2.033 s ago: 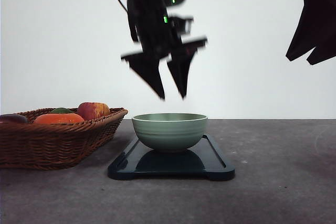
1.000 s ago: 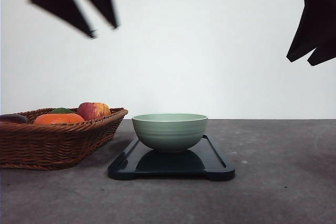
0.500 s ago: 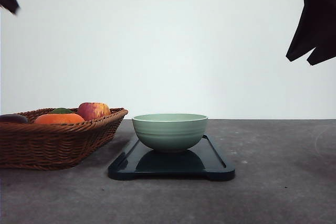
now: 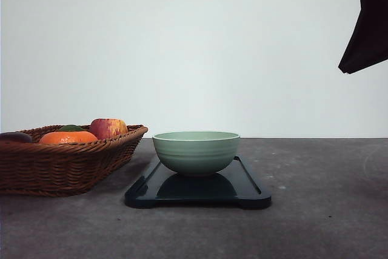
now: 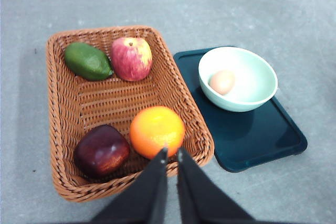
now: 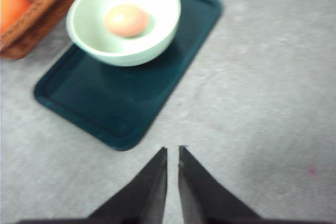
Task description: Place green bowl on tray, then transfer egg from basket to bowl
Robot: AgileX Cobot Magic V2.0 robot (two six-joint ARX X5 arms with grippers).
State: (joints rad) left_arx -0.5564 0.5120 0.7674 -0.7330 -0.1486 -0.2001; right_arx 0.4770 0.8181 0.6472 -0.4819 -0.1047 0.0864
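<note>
The egg [image 5: 222,82] lies in the green bowl [image 5: 239,80] on the tray [image 5: 252,132]; both end effectors' jaws nearly closed, empty.

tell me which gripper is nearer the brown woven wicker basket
Left. The left gripper hangs short of the basket, on the side of the round orange fruit; the right gripper is high over bare table beyond the dark rectangular tray.

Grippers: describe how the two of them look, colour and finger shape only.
Both are matte black. The left gripper has two long flat fingers that widen from narrow tips into broad wedges. The right gripper has the same black, tapering blade-like pair. From the front, the right one is a dark angular silhouette. No cables or markings show.
</note>
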